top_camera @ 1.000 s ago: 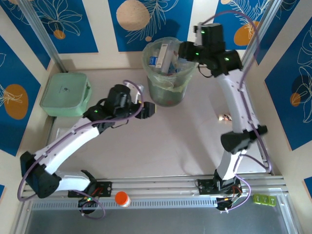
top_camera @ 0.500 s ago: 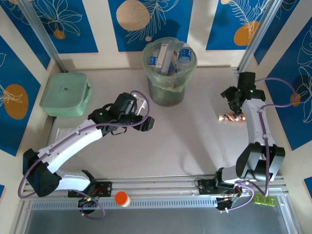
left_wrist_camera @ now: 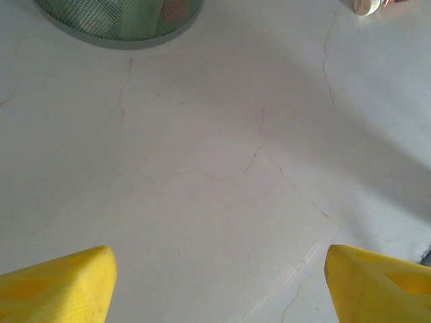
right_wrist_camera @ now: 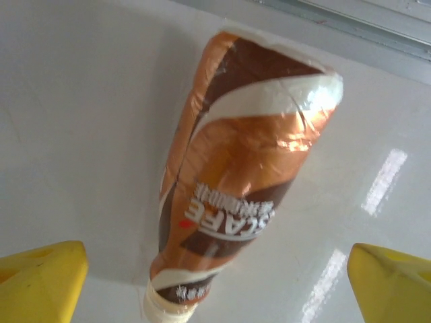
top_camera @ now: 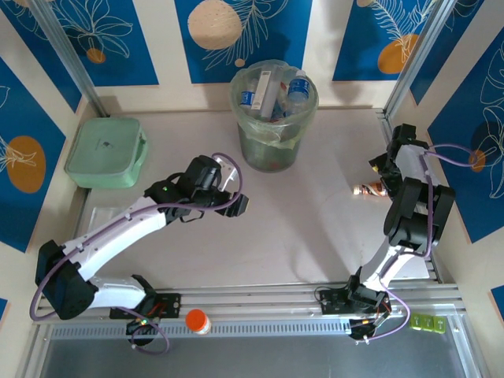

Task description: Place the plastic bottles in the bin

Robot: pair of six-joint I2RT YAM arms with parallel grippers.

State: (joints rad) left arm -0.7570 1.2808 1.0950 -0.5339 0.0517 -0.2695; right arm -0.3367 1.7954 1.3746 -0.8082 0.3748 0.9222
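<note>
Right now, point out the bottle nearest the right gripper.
The orange-and-brown wrapped bottle, lying on its side on the table beneath the open right gripper. The other bottles are inside the bin.

A bottle [top_camera: 366, 189] lies right of the bin [top_camera: 269, 148].

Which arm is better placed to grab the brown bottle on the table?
Right: the right gripper hangs open over the brown bottle, a finger on each side. The left gripper faces bare table.
</note>
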